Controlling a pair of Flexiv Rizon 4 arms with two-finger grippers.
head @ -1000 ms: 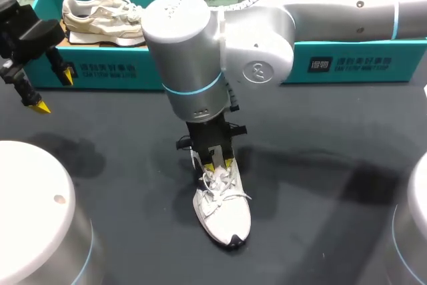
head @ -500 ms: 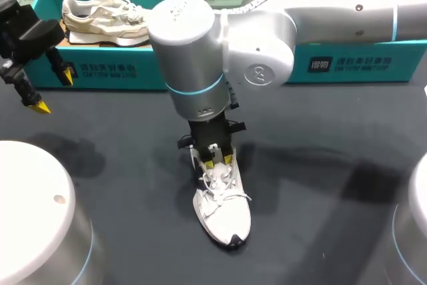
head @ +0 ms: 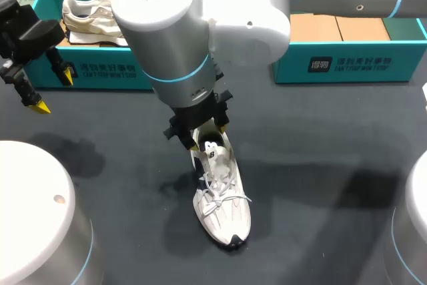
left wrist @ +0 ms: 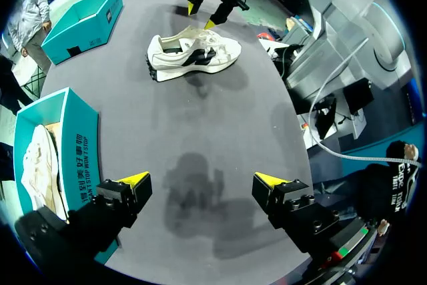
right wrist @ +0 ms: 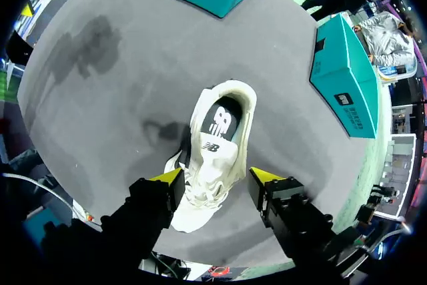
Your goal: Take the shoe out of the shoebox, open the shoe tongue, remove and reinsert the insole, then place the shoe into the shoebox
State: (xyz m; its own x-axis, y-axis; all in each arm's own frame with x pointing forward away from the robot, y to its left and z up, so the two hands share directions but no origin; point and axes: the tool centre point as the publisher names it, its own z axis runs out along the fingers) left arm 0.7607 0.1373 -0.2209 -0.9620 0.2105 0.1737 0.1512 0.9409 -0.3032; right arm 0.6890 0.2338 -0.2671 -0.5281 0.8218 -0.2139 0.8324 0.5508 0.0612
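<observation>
My right gripper (right wrist: 219, 178) has risen off the white sneaker (head: 223, 208) and spread wide above it, so I judge the tongue (right wrist: 209, 147) opened and the insole (right wrist: 221, 121) next.

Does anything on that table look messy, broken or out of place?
Nothing much stands out. The white shoe stands upright on the table under the open right gripper, its insole lying inside. Only its laces look untidy, sprawling loose. No spill or damage shows.
</observation>
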